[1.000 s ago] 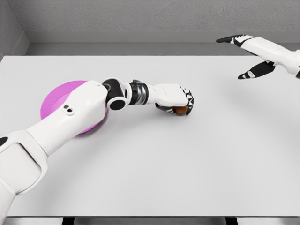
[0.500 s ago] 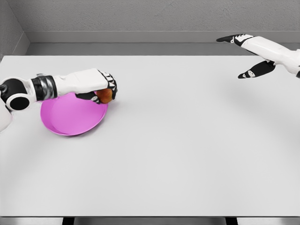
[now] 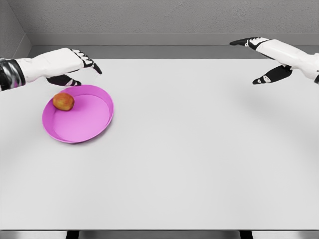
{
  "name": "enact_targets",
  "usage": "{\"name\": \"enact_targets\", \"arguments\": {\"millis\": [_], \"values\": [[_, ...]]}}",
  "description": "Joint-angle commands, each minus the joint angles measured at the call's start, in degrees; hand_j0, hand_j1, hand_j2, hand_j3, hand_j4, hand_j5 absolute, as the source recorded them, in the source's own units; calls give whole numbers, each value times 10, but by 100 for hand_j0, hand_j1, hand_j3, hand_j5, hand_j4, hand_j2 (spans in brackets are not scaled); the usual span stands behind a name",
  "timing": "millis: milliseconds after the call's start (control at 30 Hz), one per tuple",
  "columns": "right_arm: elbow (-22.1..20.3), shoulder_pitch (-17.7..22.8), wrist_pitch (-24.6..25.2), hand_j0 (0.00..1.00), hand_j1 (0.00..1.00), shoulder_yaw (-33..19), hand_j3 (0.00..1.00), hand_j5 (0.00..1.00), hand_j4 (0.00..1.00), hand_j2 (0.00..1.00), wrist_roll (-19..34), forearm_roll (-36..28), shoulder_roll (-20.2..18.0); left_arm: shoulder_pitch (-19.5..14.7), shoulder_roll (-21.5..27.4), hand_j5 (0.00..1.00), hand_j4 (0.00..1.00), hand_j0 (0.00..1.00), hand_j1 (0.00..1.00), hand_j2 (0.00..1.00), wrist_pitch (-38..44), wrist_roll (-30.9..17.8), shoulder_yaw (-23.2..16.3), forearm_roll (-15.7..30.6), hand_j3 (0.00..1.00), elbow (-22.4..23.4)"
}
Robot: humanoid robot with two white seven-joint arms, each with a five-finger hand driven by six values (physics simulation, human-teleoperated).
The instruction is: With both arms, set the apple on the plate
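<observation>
on the pink plate (image 3: 94,124) lies the apple (image 3: 63,101), just below the left hand (image 3: 65,67), fingers spread, holding nothing.

I see my left hand (image 3: 67,67) and right hand (image 3: 266,57) with glossy white shells and black fingertips; left wrist ringed grey.

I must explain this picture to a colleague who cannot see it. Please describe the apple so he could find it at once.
On the white table, look left for the pink plate. The apple lies in it near the far left rim, below the open left hand. It is the only small, round, orange-red thing there.
</observation>
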Motion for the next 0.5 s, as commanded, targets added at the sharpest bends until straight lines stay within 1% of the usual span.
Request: {"name": "enact_targets", "arguments": {"millis": [0, 33, 100, 133, 167, 267, 400, 467], "values": [[0, 0, 2, 100, 100, 0, 100, 100, 100, 100, 0, -4, -1, 1, -53, 100, 100, 100, 100, 100, 1, 1, -3, 10, 100, 1], [0, 1, 2, 100, 100, 0, 100, 100, 100, 100, 0, -4, 0, -22, -90, 100, 100, 100, 100, 100, 1, 1, -7, 10, 100, 8], [0, 1, 2, 100, 100, 0, 100, 100, 100, 100, 0, -4, 0, -47, -172, 100, 100, 100, 100, 100, 1, 1, -42, 10, 100, 12], [0, 1, 2, 100, 100, 0, 100, 100, 100, 100, 0, -4, 0, -50, -211, 100, 100, 100, 100, 100, 1, 1, -66, 10, 100, 15], [0, 2, 2, 100, 100, 0, 100, 100, 100, 100, 0, -4, 0, -50, -240, 100, 100, 100, 100, 100, 1, 1, -73, 10, 100, 22], [-1, 3, 2, 100, 100, 0, 100, 100, 100, 100, 0, -3, -1, -45, -245, 100, 100, 100, 100, 100, 1, 1, -73, 10, 100, 32], [-1, 1, 2, 100, 100, 0, 100, 100, 100, 100, 0, -4, -1, -34, -245, 100, 100, 100, 100, 100, 1, 1, -74, 10, 100, 70], [-3, 1, 2, 100, 100, 0, 100, 100, 100, 100, 0, -4, -1, -34, -245, 100, 100, 100, 100, 100, 1, 1, -74, 10, 100, 77]]}}
